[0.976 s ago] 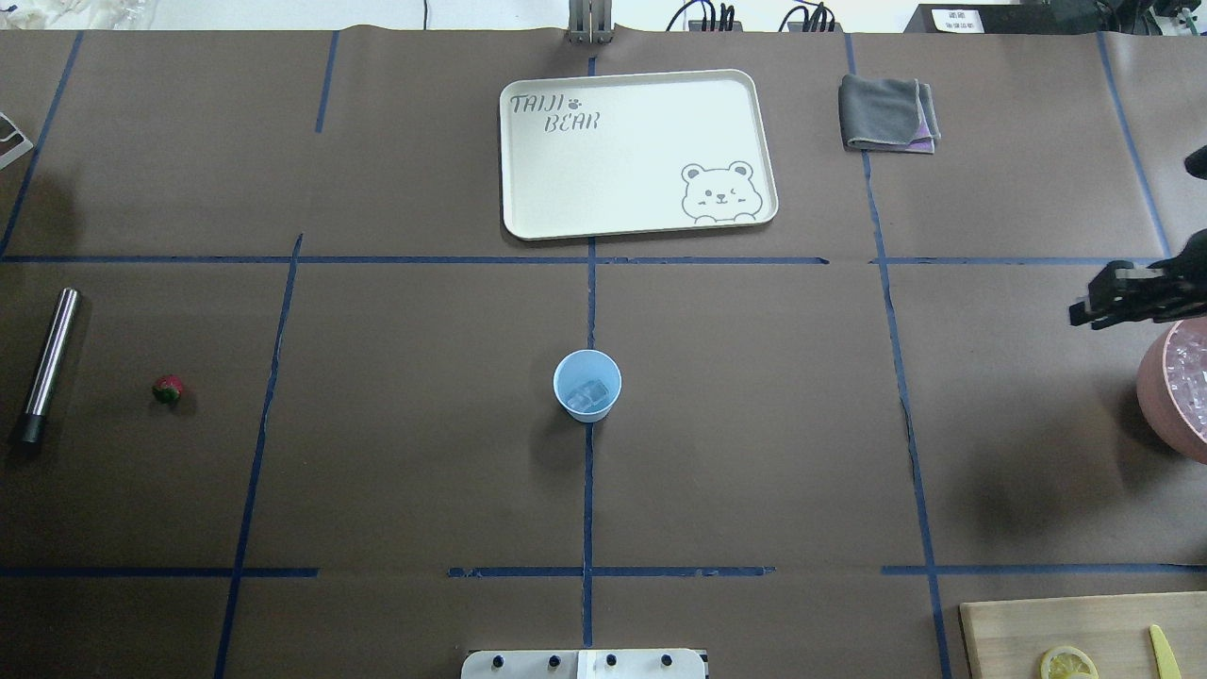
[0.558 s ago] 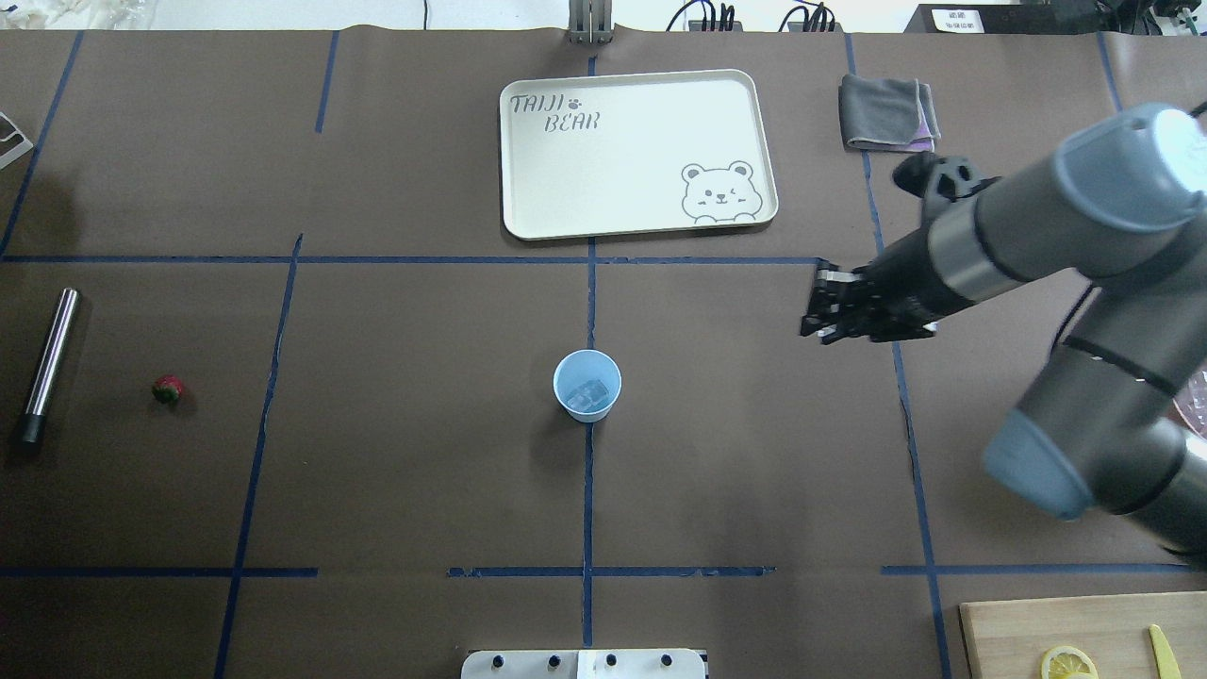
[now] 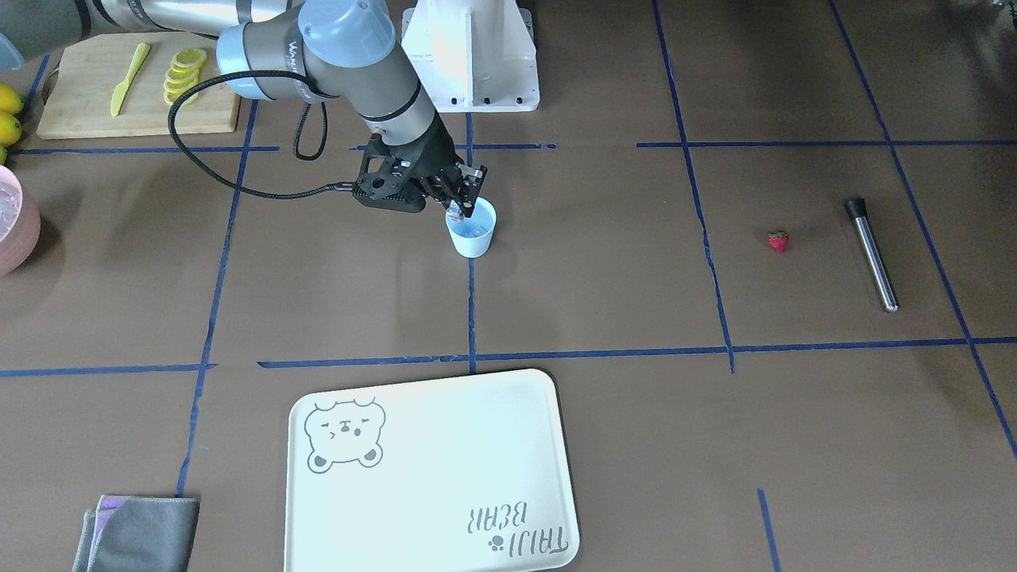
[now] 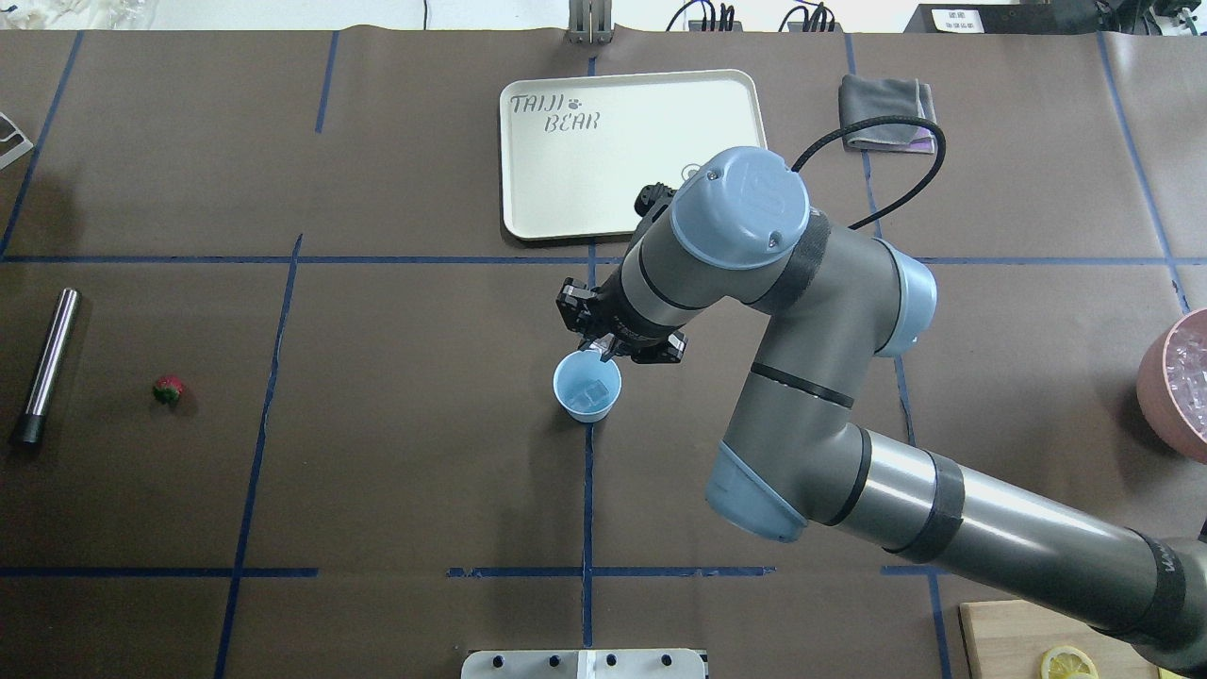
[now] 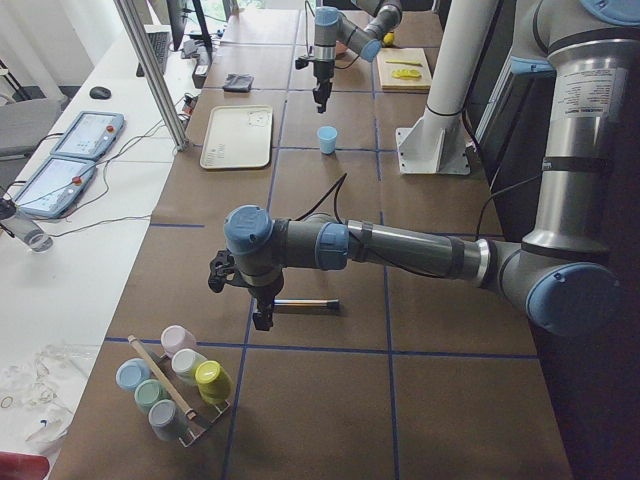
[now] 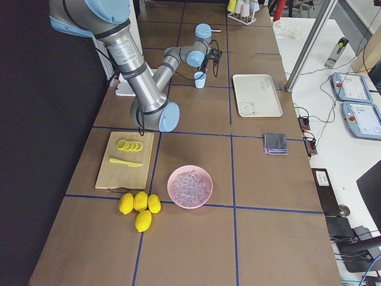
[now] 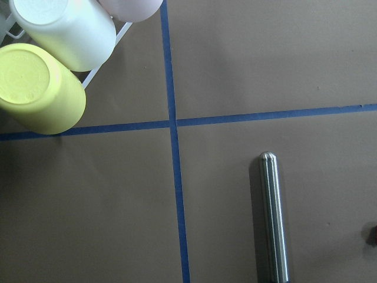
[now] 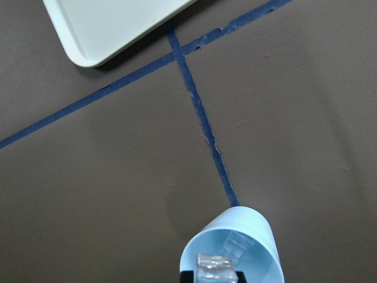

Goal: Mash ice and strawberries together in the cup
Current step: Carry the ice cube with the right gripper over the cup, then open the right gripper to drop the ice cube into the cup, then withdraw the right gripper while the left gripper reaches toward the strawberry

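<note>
The light blue cup (image 4: 577, 404) stands at the table's middle with ice (image 4: 592, 394) inside it. My right gripper (image 4: 603, 354) hangs just above the cup's far rim, shut on a clear ice chunk (image 8: 216, 268) that shows between its fingertips in the right wrist view. The strawberry (image 4: 168, 389) lies alone far to the left, beside a steel rod with a black end (image 4: 47, 363). My left gripper (image 5: 262, 315) hovers over that rod (image 7: 274, 218) in the exterior left view only; I cannot tell whether it is open or shut.
A pink bowl (image 6: 169, 186) of ice sits at the right end, near a cutting board (image 3: 79, 111) with lemon slices and a yellow knife. A white bear tray (image 4: 585, 170) and a grey cloth (image 4: 886, 113) lie beyond the cup. A rack of coloured cups (image 5: 175, 385) stands at the left end.
My right arm has swept in from the pink bowl at the right edge to just above the cup. The cup, strawberry and rod have not moved.
</note>
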Available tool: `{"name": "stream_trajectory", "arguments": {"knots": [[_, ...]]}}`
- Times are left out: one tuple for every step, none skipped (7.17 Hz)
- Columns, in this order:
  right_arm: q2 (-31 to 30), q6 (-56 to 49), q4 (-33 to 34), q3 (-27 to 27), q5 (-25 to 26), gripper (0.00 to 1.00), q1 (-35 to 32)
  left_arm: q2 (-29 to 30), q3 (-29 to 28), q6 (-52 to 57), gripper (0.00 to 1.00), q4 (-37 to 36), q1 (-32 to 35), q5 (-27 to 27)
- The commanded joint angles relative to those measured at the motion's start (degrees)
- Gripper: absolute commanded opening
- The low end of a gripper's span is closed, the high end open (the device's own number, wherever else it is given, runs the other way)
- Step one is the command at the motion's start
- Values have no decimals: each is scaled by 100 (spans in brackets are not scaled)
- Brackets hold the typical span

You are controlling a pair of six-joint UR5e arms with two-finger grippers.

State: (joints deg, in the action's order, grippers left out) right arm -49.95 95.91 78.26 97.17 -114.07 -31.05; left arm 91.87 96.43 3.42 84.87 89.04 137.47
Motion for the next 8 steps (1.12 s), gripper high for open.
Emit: {"name": "stream_trajectory", "arguments": {"knots": [[47, -36, -3, -119, 103, 39, 150, -2, -1, -8, 100, 38, 0, 0], [46, -28, -4, -163, 104, 54, 177, -2, -1, -8, 100, 56, 0, 0], [55, -37, -4, -181, 113, 75, 186, -2, -1, -16, 100, 56, 0, 0], [55, -37, -4, -190, 113, 78, 195, -2, -1, -16, 100, 47, 0, 0], [90, -20, -4, -164, 104, 79, 187, 7, 8, -34, 100, 230, -174, 8], [3, -46, 14, 115, 26, 84, -40, 7, 25, -312, 100, 484, -576, 8], [-476, -46, 49, 596, -193, 98, -399, 7, 51, -1072, 100, 878, -1033, 156], [-1168, -385, 41, 1140, -708, 98, -985, 16, 69, -2159, 100, 1282, -1551, 166]]}}
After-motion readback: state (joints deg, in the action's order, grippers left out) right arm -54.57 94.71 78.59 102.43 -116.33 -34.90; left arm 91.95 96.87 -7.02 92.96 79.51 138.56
